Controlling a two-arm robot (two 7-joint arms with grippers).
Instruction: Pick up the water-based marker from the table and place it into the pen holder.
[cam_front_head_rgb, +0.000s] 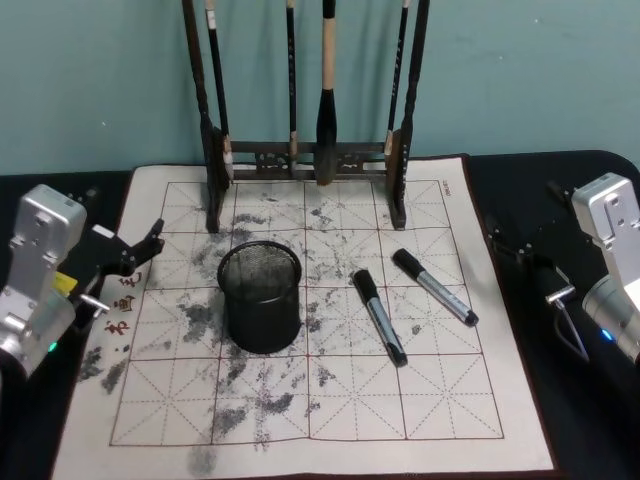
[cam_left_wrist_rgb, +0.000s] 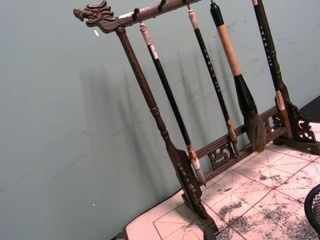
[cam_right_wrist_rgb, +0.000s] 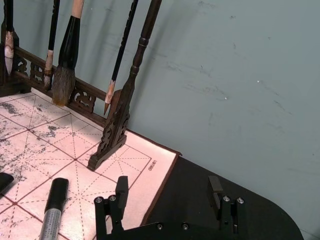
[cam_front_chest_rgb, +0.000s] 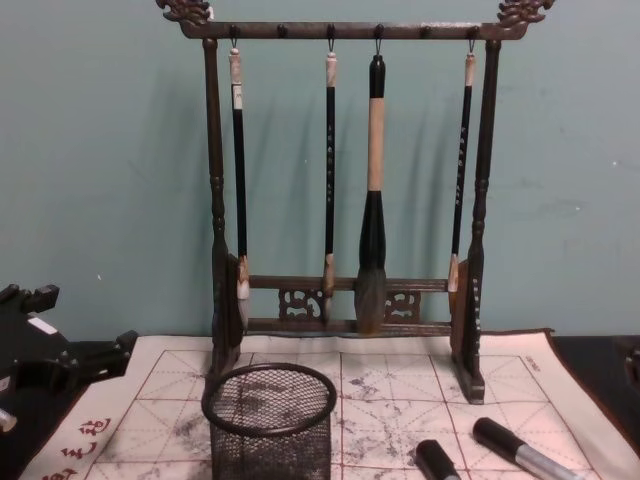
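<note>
Two markers lie on the table's whitish mat, each with a black cap and grey barrel. One marker lies just right of the pen holder; the other marker is farther right. The pen holder is an upright black mesh cup, also in the chest view. My left gripper hovers open at the mat's left edge, holding nothing. My right gripper is open over the dark table by the mat's right edge, a marker lying on the mat beside it.
A tall dark wooden brush rack with several hanging brushes stands at the back of the mat, behind the pen holder. A teal wall rises behind it. Red characters run along the mat's left border.
</note>
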